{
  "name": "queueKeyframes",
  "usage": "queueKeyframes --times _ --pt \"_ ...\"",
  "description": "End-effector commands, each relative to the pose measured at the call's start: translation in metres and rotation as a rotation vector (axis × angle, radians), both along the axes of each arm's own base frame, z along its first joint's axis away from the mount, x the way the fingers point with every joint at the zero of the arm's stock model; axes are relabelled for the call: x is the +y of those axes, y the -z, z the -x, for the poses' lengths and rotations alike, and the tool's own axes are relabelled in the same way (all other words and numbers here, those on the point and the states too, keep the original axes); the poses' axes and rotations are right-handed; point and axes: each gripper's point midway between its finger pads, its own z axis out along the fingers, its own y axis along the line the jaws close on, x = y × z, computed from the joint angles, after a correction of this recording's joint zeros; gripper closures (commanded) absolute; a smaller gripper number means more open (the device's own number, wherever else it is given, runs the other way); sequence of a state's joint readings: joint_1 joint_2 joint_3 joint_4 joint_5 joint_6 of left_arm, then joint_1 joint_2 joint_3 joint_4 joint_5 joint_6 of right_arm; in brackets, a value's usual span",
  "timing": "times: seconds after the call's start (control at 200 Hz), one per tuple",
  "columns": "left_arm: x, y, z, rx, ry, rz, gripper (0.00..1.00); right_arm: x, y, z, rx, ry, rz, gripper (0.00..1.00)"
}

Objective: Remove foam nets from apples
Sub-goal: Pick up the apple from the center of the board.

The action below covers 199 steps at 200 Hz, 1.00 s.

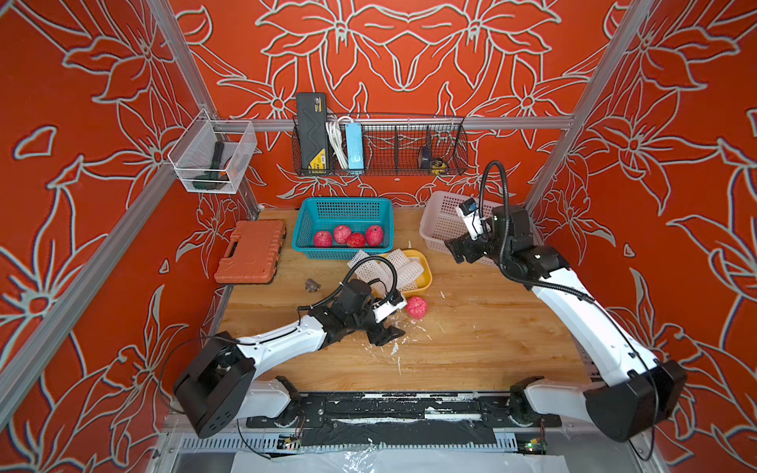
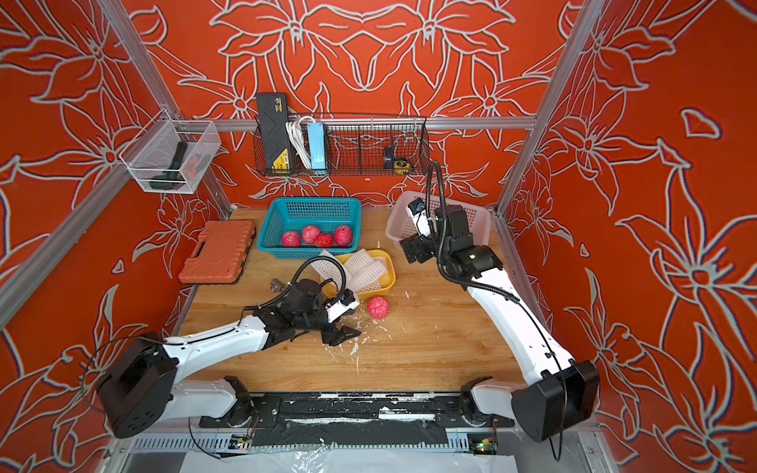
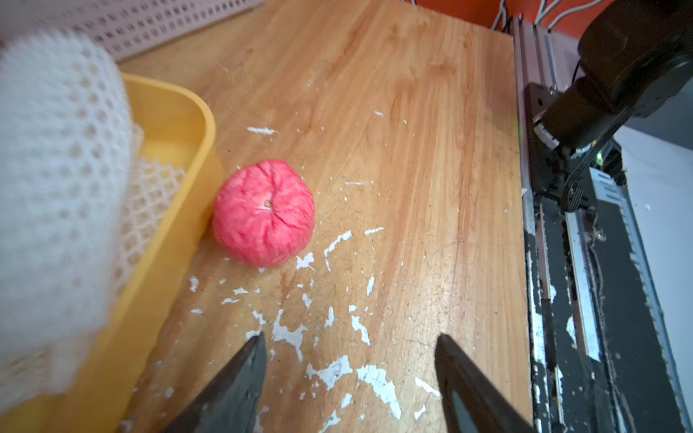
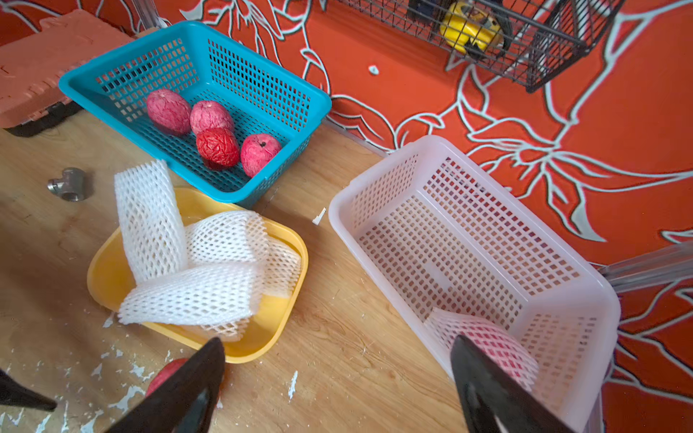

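Found the left pincer spread wide and empty, low over the wooden worktop amid white foam crumbs. Saw just ahead of it, near the middle of a top view, a bare round red-pink apple lying close beside the shallow yellow plastic tray, heaped with several stripped white foam mesh nets. Found the right pincer likewise gaping and empty, poised by the edge of the pale slotted plastic basket, right of centre. Spotted inside it one apple still sleeved in its net. Counted four bare apples in the teal slotted plastic basket, above centre. Judged that last sleeved apple the likely next fetch: best approached from above, closed on the fruit's body through the mesh rather than on loose net alone, then lifted clear of the basket wall before any stripping. Judged the loose apple liable to roll if nudged.
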<state>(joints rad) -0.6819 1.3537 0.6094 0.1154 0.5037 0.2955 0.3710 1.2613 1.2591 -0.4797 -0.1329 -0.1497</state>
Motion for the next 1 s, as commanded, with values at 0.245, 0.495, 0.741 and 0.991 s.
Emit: queueKeyframes --times 0.245,0.495,0.741,0.991 --pt "-0.046 0.029 -0.045 -0.103 0.014 -0.047 0.2 -0.025 0.032 0.007 0.061 0.056 0.057 0.04" --pt "-0.058 0.045 -0.076 -0.128 -0.082 -0.084 0.19 -0.029 0.038 -0.002 0.066 0.056 0.068 0.04" --pt "-0.079 0.048 -0.087 -0.118 -0.095 -0.059 0.14 -0.026 0.039 -0.01 0.07 0.041 0.065 0.04" --pt "-0.098 0.043 -0.09 -0.113 -0.088 -0.012 0.1 -0.022 0.042 -0.012 0.07 0.021 0.045 0.04"
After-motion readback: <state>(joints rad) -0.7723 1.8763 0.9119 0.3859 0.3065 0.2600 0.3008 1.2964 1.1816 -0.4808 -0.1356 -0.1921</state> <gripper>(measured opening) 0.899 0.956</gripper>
